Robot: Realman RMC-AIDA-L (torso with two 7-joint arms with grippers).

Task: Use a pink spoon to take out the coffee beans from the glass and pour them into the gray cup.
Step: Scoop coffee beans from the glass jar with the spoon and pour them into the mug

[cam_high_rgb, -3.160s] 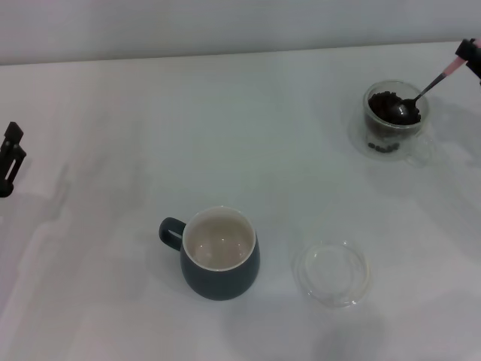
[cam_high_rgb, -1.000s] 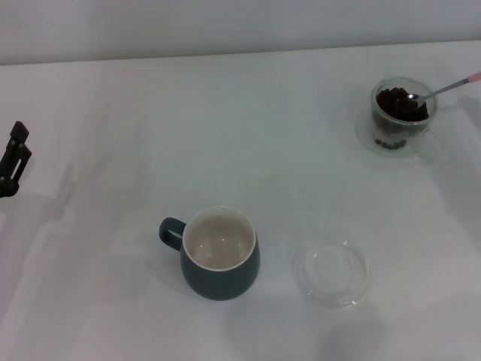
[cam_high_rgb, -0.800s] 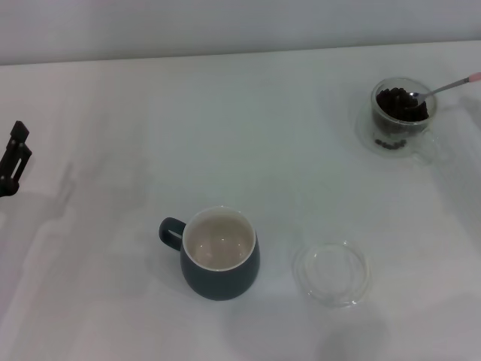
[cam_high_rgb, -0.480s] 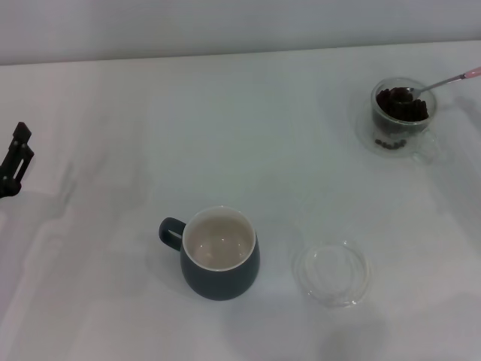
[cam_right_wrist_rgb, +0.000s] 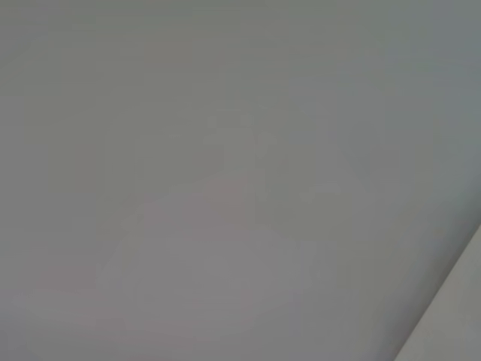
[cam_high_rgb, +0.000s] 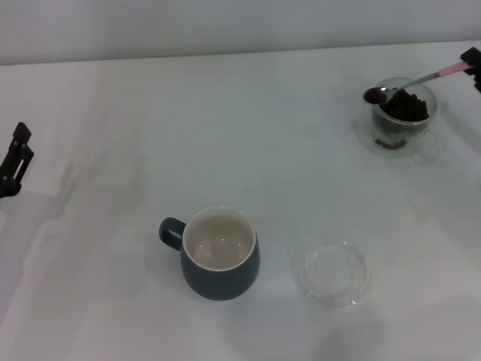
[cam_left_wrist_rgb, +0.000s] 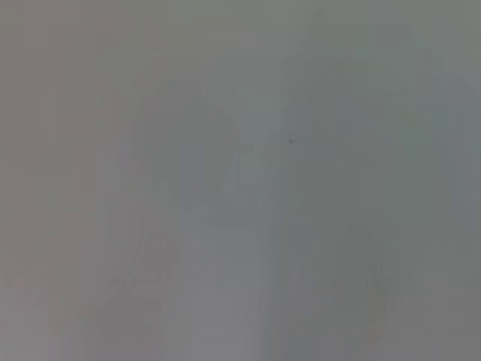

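In the head view the glass (cam_high_rgb: 403, 119) stands at the far right, heaped with dark coffee beans (cam_high_rgb: 406, 107). The pink spoon (cam_high_rgb: 412, 83) is held nearly level above the glass's left rim, its bowl loaded with beans just outside that rim. My right gripper (cam_high_rgb: 473, 66) shows only as a dark tip at the right edge, shut on the spoon's pink handle. The gray cup (cam_high_rgb: 219, 253) stands at front centre with a bare cream inside, handle to the left. My left gripper (cam_high_rgb: 15, 159) sits parked at the left edge.
A shallow clear glass saucer (cam_high_rgb: 331, 272) lies to the right of the gray cup. The white table (cam_high_rgb: 240, 143) runs to a pale wall at the back. Both wrist views show only blank grey surface.
The spoon's bowl has come up out of the bean heap and moved left, past the glass's left rim, carrying beans. My right gripper's tip has come back into view. The left arm stayed put.
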